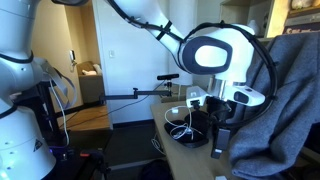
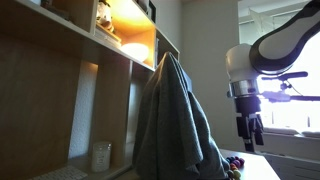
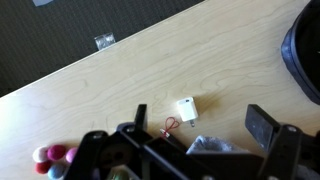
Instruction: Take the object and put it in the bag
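Observation:
In the wrist view a small white plug adapter (image 3: 186, 109) lies on the light wooden table (image 3: 110, 80), with a thin red wire loop (image 3: 172, 124) beside it. My gripper (image 3: 200, 126) is open and empty, hovering above the table with the adapter between and slightly ahead of its fingers. A curved edge of the black bag (image 3: 306, 50) shows at the right edge of that view. In both exterior views the gripper (image 1: 220, 128) (image 2: 249, 130) hangs pointing down over the table.
A big grey cloth (image 1: 285, 100) (image 2: 178, 120) drapes over a tall object on the table. Small pink and coloured balls (image 3: 52, 157) lie near the table edge. A crumpled grey piece (image 3: 207, 147) lies under the gripper. White cables (image 1: 180, 125) sit on the table.

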